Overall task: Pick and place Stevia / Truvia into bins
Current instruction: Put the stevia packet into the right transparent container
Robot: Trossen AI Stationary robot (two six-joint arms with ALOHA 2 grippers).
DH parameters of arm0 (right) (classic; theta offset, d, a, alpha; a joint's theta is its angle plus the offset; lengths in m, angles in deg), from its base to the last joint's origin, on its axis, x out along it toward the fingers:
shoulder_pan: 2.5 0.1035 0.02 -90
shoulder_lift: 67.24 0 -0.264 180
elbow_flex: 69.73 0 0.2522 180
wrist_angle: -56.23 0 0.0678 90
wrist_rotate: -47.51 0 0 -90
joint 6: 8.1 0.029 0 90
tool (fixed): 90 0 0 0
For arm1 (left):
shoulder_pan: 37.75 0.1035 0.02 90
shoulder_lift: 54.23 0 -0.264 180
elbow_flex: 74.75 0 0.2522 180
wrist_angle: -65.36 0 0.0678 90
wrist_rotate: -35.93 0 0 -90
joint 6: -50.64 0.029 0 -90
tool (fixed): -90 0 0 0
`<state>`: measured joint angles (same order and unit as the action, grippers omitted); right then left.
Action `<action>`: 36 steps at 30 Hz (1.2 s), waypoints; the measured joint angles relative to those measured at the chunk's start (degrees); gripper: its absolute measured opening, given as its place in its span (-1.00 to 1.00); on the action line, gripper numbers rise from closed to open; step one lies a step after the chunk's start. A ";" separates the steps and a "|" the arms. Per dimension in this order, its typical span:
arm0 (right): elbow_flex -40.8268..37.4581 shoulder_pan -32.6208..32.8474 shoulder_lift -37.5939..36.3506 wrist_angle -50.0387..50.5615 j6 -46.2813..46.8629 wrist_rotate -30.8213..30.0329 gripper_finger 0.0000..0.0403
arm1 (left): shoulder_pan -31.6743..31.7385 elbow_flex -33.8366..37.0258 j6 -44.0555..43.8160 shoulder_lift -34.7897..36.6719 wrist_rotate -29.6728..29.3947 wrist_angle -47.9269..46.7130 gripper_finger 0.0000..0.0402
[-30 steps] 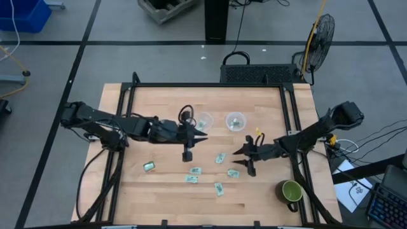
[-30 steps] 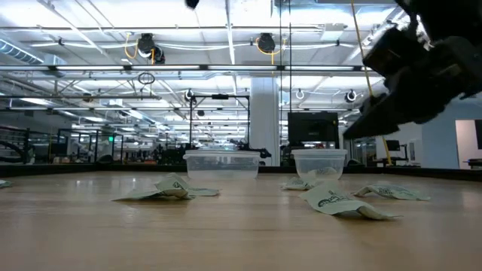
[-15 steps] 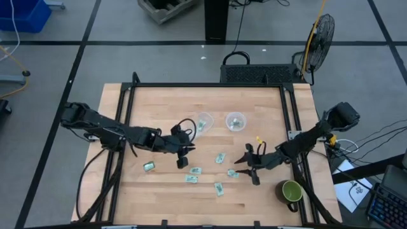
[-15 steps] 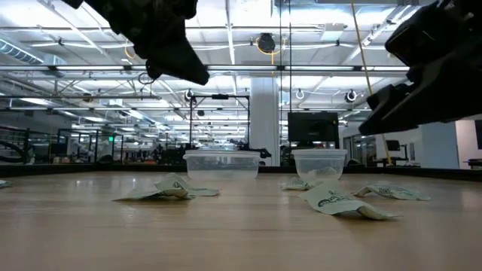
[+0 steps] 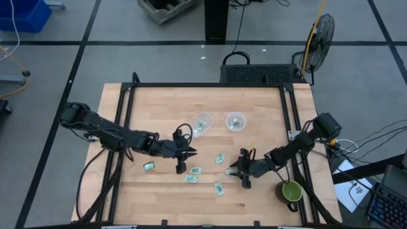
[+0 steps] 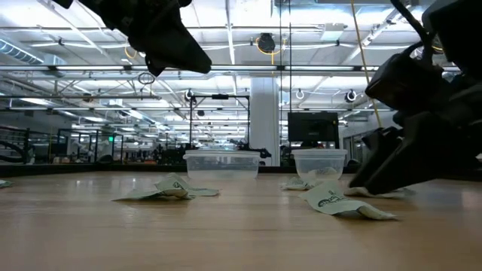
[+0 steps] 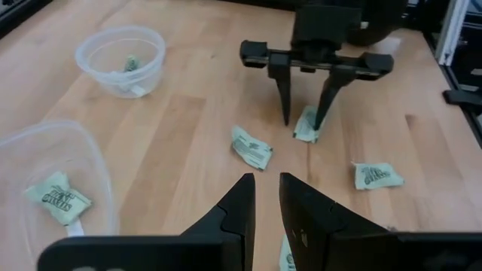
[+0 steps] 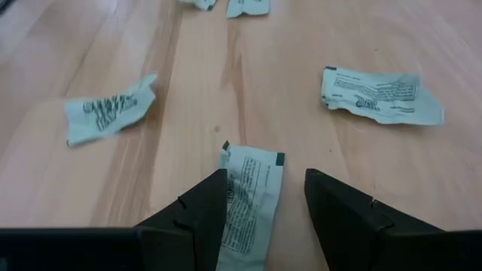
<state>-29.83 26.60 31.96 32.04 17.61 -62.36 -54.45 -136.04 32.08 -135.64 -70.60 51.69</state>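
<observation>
We have the right gripper point(image 5: 236, 172) low with fingers spread astride a Stevia sachet point(image 8: 249, 197) on the counter point(image 5: 254, 102), to pinch it, while the left gripper point(image 5: 180, 167), fingers nearly closed and empty, hovers near the cups point(image 5: 204, 121).

The left arm is stretched from the table's left edge toward the middle, bent at the elbow. The left gripper point(image 5: 181, 166) is held above the surface, its fingers point(image 7: 239, 207) drawn nearly together with only a narrow slit between them. The right arm is reached in from the right edge. The right gripper point(image 5: 236, 172) is lowered close to the wood, its fingers point(image 8: 197, 207) spread apart and pointed downward.
</observation>
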 joint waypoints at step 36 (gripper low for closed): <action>-0.76 -11.32 -21.34 -3.19 -25.48 -31.06 -0.96 | -0.53 0.00 0.44 0.00 -4.62 0.18 -0.67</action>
<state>-30.59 15.29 10.62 28.85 -7.87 -93.42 -54.99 -136.04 32.51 -135.64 -75.22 51.87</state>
